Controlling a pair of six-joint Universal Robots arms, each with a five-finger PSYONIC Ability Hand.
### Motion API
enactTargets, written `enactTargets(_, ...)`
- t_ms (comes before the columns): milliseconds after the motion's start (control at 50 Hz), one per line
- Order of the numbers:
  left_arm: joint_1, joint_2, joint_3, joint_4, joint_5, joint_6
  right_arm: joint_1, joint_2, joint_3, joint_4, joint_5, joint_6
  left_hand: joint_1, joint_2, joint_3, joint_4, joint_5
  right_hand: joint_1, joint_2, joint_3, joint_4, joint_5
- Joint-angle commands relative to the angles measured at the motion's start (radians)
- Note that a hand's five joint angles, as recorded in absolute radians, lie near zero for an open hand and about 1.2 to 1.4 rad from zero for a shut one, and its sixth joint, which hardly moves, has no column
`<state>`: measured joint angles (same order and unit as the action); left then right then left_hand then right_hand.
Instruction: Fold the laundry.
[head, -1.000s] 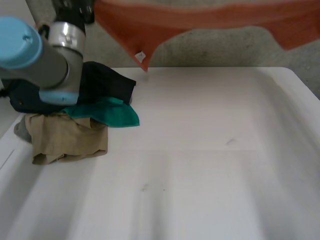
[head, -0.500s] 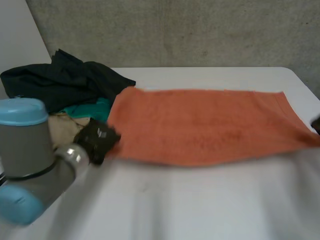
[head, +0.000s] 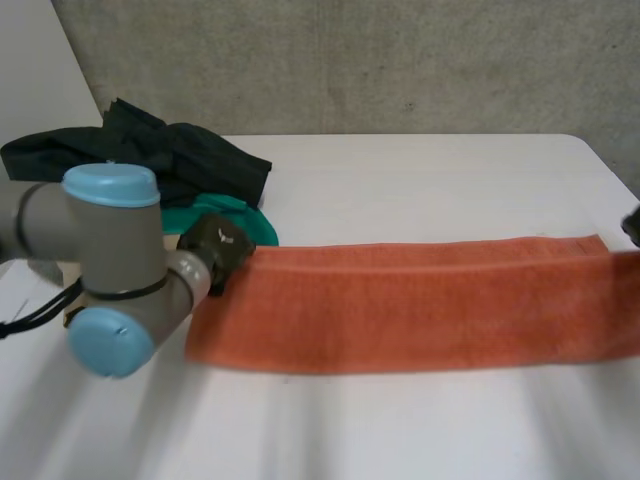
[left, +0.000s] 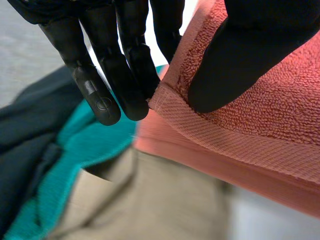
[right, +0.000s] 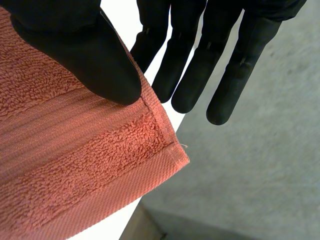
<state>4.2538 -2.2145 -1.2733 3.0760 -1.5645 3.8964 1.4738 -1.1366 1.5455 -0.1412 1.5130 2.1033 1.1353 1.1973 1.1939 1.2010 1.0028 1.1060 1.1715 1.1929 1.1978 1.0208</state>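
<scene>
Pinching both ends: your left hand (head: 218, 245) clamps the towel (head: 400, 315) corner beside the clothes pile (head: 150, 160), and your right hand (right: 75, 55) clamps the opposite corner between thumb and fingers (right: 190, 85). Towel lies stretched across the counter (head: 400, 190), long axis hand to hand. Likely next: bring one end to the other.

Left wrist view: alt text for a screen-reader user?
The left hand pinches a corner of an orange towel between thumb and fingers. Beyond its fingertips lie a teal cloth, a dark cloth and a tan cloth.
</scene>
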Motion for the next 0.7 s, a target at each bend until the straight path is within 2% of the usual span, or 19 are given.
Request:
enactTargets(20, -0.003, -0.149, 0.170, 0.159, -0.046, -0.005, 0.045, 0.179, -0.151, -0.132, 0.018, 0.006, 0.261, 0.199, 0.202, 0.195, 0.219, 0.290, 0.225, 0.203, 0.198, 0.201)
enactTargets(100, -0.006, -0.215, 0.236, 0.223, -0.063, 0.000, 0.085, 0.261, -0.243, -0.162, 0.024, 0.015, 0.261, 0.199, 0.202, 0.195, 0.219, 0.290, 0.225, 0.203, 0.198, 0.201)
enactTargets(200, -0.008, -0.269, 0.296, 0.242, -0.074, -0.002, 0.105, 0.333, -0.326, -0.242, 0.055, 0.029, 0.261, 0.199, 0.202, 0.195, 0.219, 0.290, 0.225, 0.203, 0.198, 0.201)
enactTargets(220, -0.011, -0.274, 0.301, 0.245, -0.072, -0.002, 0.108, 0.349, -0.338, -0.270, 0.070, 0.029, 0.261, 0.199, 0.202, 0.195, 0.219, 0.201, 0.136, 0.114, 0.109, 0.112)
enactTargets(240, -0.014, -0.275, 0.299, 0.248, -0.072, -0.002, 0.109, 0.356, -0.340, -0.274, 0.073, 0.029, 0.003, -0.059, -0.056, -0.063, -0.039, -0.131, -0.197, -0.218, -0.223, -0.220)
enactTargets(260, -0.020, -0.275, 0.295, 0.253, -0.072, 0.000, 0.111, 0.362, -0.340, -0.279, 0.076, 0.029, -0.581, -0.643, -0.640, -0.647, -0.623, -0.637, -0.703, -0.724, -0.729, -0.726)
enactTargets(280, -0.025, -0.275, 0.292, 0.256, -0.074, 0.000, 0.112, 0.365, -0.337, -0.281, 0.079, 0.029, -0.961, -1.023, -1.019, -1.026, -1.003, -0.931, -0.997, -1.018, -1.023, -1.021)
enactTargets(300, -0.040, -0.272, 0.284, 0.260, -0.075, -0.003, 0.123, 0.368, -0.332, -0.284, 0.078, 0.030, -0.792, -0.854, -0.850, -0.857, -0.834, -0.931, -0.997, -1.018, -1.023, -1.021)
enactTargets(340, -0.048, -0.268, 0.267, 0.266, -0.075, -0.008, 0.131, 0.362, -0.326, -0.281, 0.082, 0.038, -0.961, -1.023, -1.019, -1.026, -1.003, -0.931, -0.997, -1.018, -1.023, -1.021)
enactTargets(440, -0.061, -0.226, 0.194, 0.285, -0.075, -0.006, 0.123, 0.304, -0.256, -0.230, 0.076, 0.113, -0.961, -1.023, -1.019, -1.026, -1.003, -0.931, -0.997, -1.018, -1.023, -1.021)
enactTargets(520, -0.058, -0.133, 0.105, 0.288, -0.077, -0.017, 0.065, 0.178, -0.179, -0.095, 0.050, 0.210, -0.961, -1.023, -1.019, -1.026, -1.003, -0.931, -0.997, -1.018, -1.023, -1.021)
enactTargets(580, -0.057, -0.070, 0.034, 0.288, -0.074, -0.020, -0.015, 0.091, -0.124, 0.030, -0.028, 0.291, -0.961, -1.023, -1.019, -1.026, -1.003, -0.931, -0.997, -1.018, -1.023, -1.021)
enactTargets(600, -0.055, -0.041, -0.001, 0.288, -0.074, -0.025, -0.053, 0.063, -0.096, 0.093, -0.087, 0.314, -0.961, -1.023, -1.019, -1.026, -1.003, -0.919, -0.984, -1.006, -1.011, -1.008)
enactTargets(640, -0.055, -0.016, -0.030, 0.288, -0.072, -0.034, -0.095, 0.051, -0.071, 0.138, -0.141, 0.323, -0.961, -1.023, -1.019, -1.026, -1.003, -0.857, -0.922, -0.944, -0.949, -0.946)
enactTargets(660, -0.055, -0.005, -0.043, 0.288, -0.072, -0.038, -0.142, 0.038, -0.046, 0.178, -0.195, 0.322, -0.961, -1.023, -1.019, -1.026, -1.003, -0.772, -0.838, -0.859, -0.864, -0.862)
enactTargets(700, -0.057, 0.022, -0.076, 0.288, -0.071, -0.060, -0.174, 0.038, -0.024, 0.201, -0.230, 0.320, -0.961, -1.023, -1.019, -1.026, -1.003, -0.713, -0.779, -0.800, -0.805, -0.802)
